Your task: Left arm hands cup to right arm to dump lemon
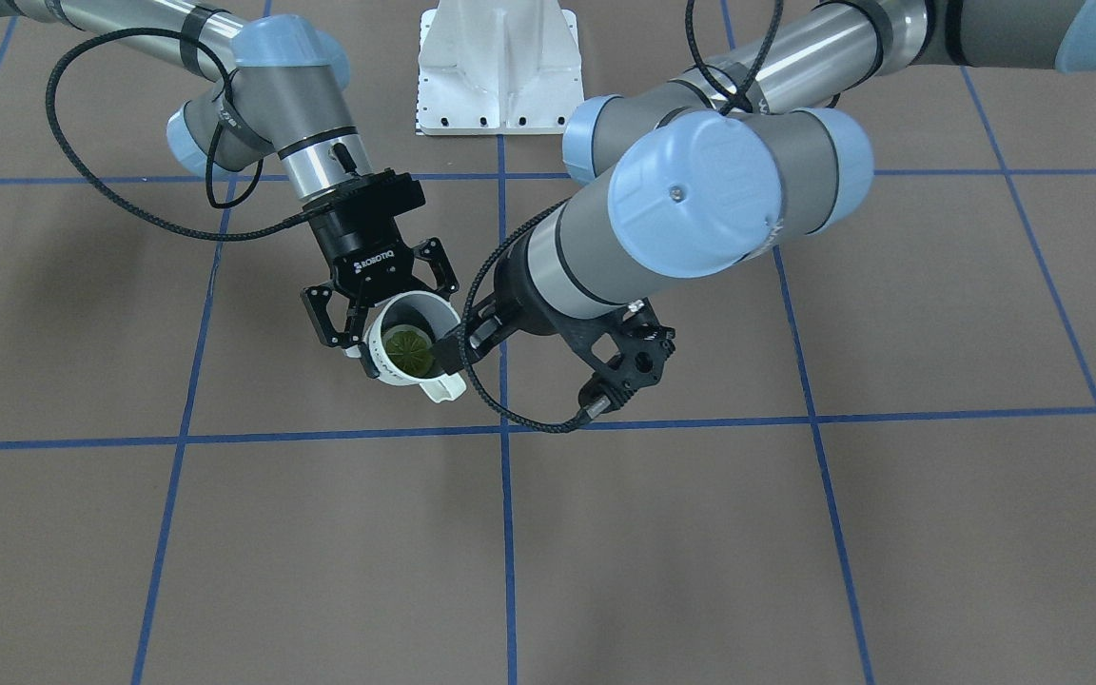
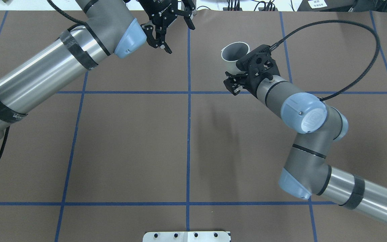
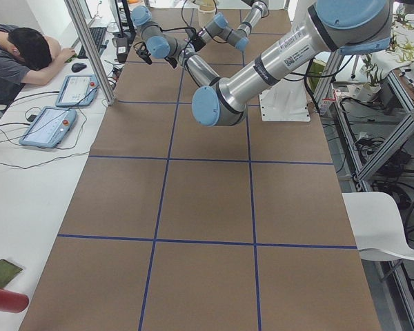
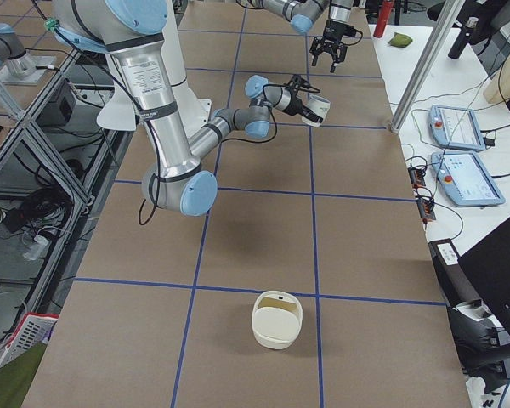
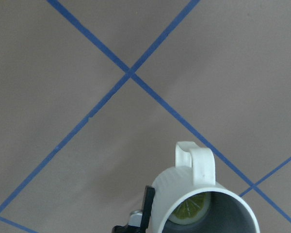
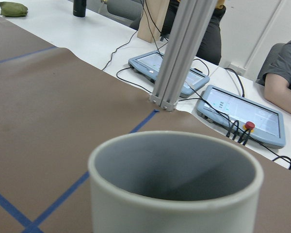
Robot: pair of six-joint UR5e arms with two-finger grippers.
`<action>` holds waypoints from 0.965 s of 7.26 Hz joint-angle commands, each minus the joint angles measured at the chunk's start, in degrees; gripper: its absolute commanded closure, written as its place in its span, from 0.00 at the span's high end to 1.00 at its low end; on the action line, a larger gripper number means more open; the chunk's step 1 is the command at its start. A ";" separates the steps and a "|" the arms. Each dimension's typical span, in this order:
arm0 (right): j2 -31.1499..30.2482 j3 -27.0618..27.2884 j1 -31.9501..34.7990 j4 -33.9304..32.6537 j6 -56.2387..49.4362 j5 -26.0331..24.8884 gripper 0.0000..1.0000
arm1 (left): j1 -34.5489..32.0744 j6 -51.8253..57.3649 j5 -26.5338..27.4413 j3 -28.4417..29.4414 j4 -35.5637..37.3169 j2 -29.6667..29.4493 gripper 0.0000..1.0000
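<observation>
The cream-white cup hangs above the table with its mouth up and its handle toward the operators' side. The yellow-green lemon lies at its bottom and also shows in the left wrist view. My right gripper, with ROBOTIQ lettering, is shut on the cup's body, and the cup fills the lower middle of the right wrist view. My left gripper is open and empty. It stands apart from the cup, higher and toward my left, as the exterior right view also shows.
A white handled basket stands on the brown mat near the table's right end. The white robot base plate sits at the robot's edge. Beyond the far edge are an aluminium post, tablets and a seated person.
</observation>
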 commanded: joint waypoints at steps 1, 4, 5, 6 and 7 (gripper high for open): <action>-9.56 2.61 7.10 3.83 4.14 0.11 0.00 | -1.35 0.29 -0.03 -0.27 0.00 0.73 1.00; -25.46 2.00 14.86 25.13 3.18 4.85 0.00 | -3.19 0.29 0.06 -0.89 0.00 1.43 1.00; -28.64 0.78 16.01 31.22 3.44 5.20 0.00 | -3.46 0.29 0.06 -0.98 0.00 1.43 1.00; -31.63 0.16 16.54 35.37 3.97 5.29 0.00 | -3.55 0.29 0.06 -1.15 0.00 1.43 1.00; -33.32 -2.46 18.72 40.72 4.84 7.56 0.00 | -3.89 0.29 0.06 -1.68 0.09 1.52 1.00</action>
